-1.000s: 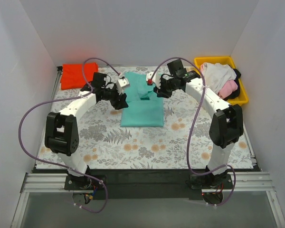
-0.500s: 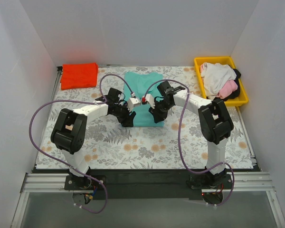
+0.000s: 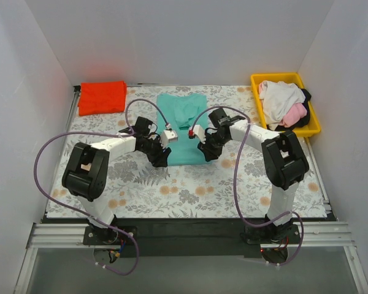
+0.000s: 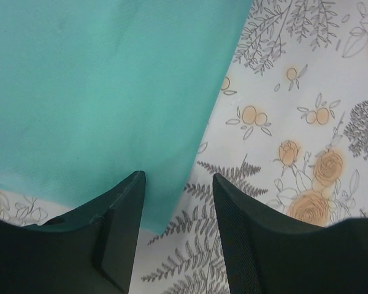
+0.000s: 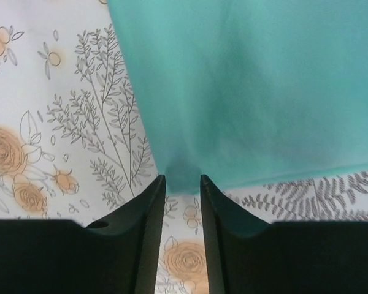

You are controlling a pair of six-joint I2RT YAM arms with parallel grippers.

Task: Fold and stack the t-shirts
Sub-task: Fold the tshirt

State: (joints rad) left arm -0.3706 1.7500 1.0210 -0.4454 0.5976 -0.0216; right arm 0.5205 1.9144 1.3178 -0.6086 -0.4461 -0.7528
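Patterned cloth (image 3: 190,184) underlies the teal shirt (image 3: 183,116), which lies flat at centre with its near hem toward the arms. Left gripper (image 4: 178,177) straddles one hem corner with its fingers spread. Right gripper (image 5: 183,179) meets the other corner with its fingers narrowly parted; cannot tell whether it has hold. Probably set for a paired lift into a fold.

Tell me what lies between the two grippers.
The near edge of the teal-green t-shirt fills that stretch, one corner at the left gripper, the other at the right gripper; the top view shows it.
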